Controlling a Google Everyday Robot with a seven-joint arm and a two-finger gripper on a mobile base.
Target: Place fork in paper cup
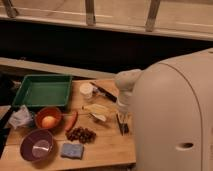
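Observation:
The paper cup (86, 90) is small and white and stands upright right of the green tray. My gripper (121, 125) hangs from the pale arm (125, 85) over the right part of the wooden table, right of and nearer than the cup, well apart from it. A thin dark sliver (120, 131) shows at the gripper's tip; I cannot tell whether it is the fork. No fork shows plainly elsewhere. The black-handled knife (105, 92) lies just right of the cup.
A green tray (42, 91) sits at the back left. A red-orange bowl (48, 119), a purple bowl (37, 145), a blue sponge (71, 150), grapes (81, 134), a red chilli (72, 121) and a banana (97, 109) lie on the table. My body (175, 115) fills the right side.

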